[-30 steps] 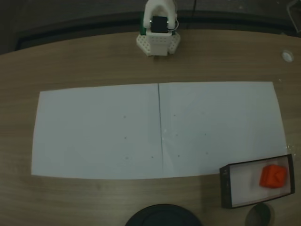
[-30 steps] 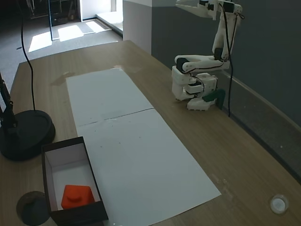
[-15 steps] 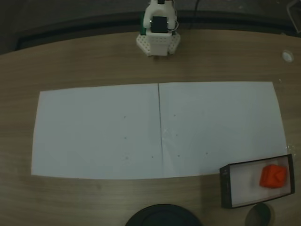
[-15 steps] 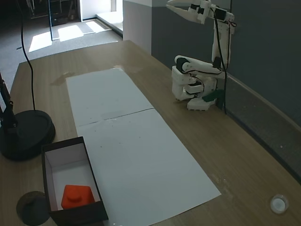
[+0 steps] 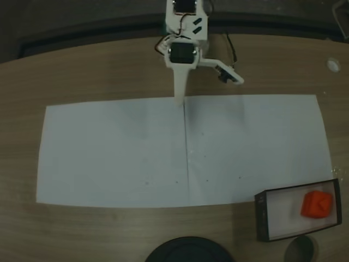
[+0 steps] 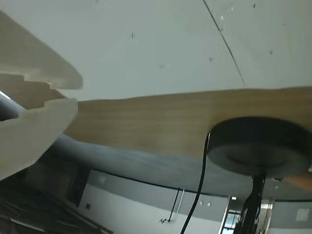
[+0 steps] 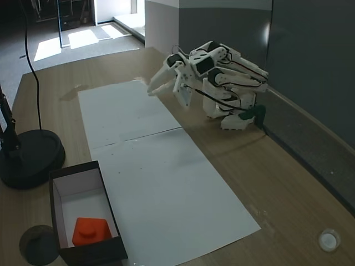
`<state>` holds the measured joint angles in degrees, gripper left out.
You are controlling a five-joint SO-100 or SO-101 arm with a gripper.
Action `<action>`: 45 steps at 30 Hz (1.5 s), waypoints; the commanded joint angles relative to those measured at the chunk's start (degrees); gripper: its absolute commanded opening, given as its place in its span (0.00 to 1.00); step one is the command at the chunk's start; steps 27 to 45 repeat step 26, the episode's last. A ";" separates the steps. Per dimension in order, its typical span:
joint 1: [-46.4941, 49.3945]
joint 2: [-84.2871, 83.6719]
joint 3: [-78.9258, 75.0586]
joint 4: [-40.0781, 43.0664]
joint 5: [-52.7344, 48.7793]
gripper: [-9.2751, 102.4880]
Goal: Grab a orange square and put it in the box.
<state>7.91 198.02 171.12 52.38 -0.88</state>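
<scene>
The orange square (image 5: 317,204) lies inside the box (image 5: 262,215), a shallow black-walled tray at the table's near right corner in a fixed view. From the side it is the orange square (image 7: 90,230) at the near end of the box (image 7: 77,170). My gripper (image 5: 180,102) reaches out from the arm's base over the far edge of the white paper, far from the box. It hangs a little above the paper as the gripper (image 7: 150,88). In the wrist view the gripper (image 6: 78,93) has its jaws almost together with nothing between them.
White paper sheets (image 5: 185,150) cover the table's middle. A round black stand base (image 7: 28,158) with a pole and cable sits near the box, seen too as the stand base (image 6: 258,146). A small white disc (image 5: 333,64) lies on the wood, and a dark round patch (image 7: 37,244) sits beside the box.
The arm has swung down from an upright, pulled-back pose and now stretches forward over the paper's far edge. The orange square and the box have not moved.
</scene>
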 commanded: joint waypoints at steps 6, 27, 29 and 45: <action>-0.44 1.23 4.66 3.16 -0.26 0.08; -1.05 1.14 0.79 21.71 0.18 0.08; -1.05 1.14 0.79 21.71 0.18 0.08; -1.05 1.14 0.79 21.71 0.18 0.08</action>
